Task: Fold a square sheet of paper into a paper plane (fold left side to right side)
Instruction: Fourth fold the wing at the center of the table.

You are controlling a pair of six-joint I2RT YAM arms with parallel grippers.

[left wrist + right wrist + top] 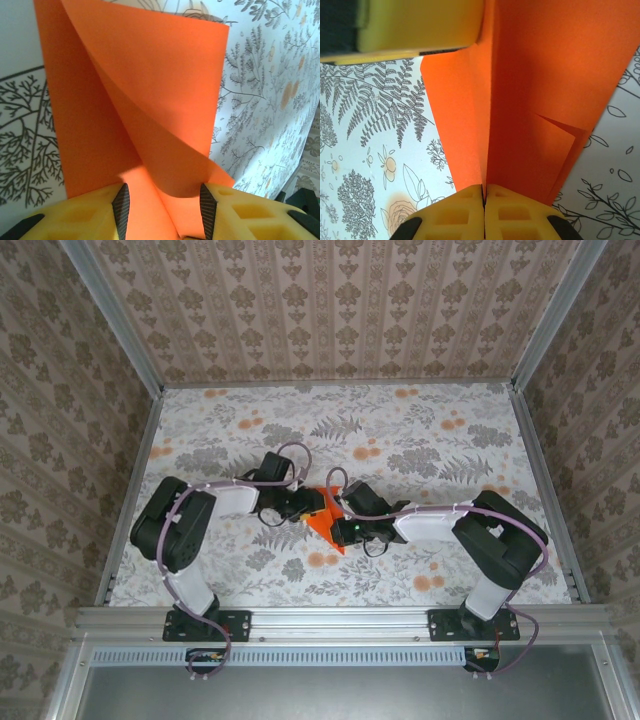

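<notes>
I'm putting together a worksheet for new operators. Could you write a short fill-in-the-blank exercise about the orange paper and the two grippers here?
1. The square sheet of paper is bright ____ in colour.
2. The right gripper has its fingers ____ on the sheet.
3. The left gripper has its fingers ____, with paper lying between them.
Missing words: orange; shut; apart.

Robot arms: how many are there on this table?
2. The left arm stands at the near left, the right arm at the near right; both reach to the orange paper on the table. None seems hidden.
</notes>
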